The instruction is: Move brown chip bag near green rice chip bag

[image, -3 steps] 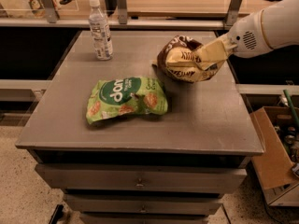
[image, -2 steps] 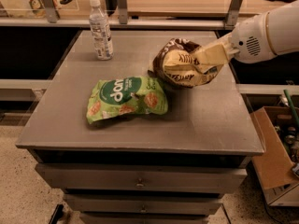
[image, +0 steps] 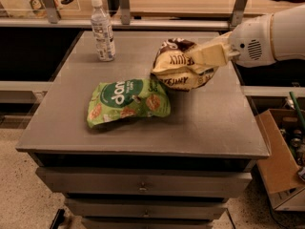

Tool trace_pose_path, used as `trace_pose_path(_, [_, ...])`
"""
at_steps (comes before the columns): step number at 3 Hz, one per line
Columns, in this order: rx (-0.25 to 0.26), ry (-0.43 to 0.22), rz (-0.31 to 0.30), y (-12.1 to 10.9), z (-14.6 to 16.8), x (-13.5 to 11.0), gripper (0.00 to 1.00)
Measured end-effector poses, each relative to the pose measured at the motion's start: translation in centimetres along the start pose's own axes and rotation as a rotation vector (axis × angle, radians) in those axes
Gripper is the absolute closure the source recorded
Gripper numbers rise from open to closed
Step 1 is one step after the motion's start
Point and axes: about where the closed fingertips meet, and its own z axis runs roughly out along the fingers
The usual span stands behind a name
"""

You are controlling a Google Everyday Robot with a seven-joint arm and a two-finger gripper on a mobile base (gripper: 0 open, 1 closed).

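Observation:
The brown chip bag [image: 177,69], dark brown at the top and tan-yellow below with dark lettering, is crumpled in my gripper [image: 194,61], which is shut on it from the right. The bag's lower left edge is close to, perhaps touching, the green rice chip bag [image: 127,100]. That bright green bag lies flat in the middle of the grey table [image: 209,123]. My white arm [image: 271,35] reaches in from the right edge of the view.
A clear water bottle [image: 103,30] stands upright at the table's back left. A cardboard box [image: 281,161] with items sits on the floor to the right. Drawers are below the tabletop, a railing behind it.
My gripper has carried the brown chip bag leftward and toward the front, bringing it closer to the green bag. The green bag has shifted slightly left; the bottle has not moved.

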Motion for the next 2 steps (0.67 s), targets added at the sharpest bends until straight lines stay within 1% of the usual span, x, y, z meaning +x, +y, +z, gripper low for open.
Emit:
trace_pose_path(1, [-0.065, -0.052, -0.006, 0.67, 1.10, -0.82, 1.00])
trace_pose_path(2, [-0.123, -0.057, -0.010, 0.89, 2.07, -1.18, 0.82])
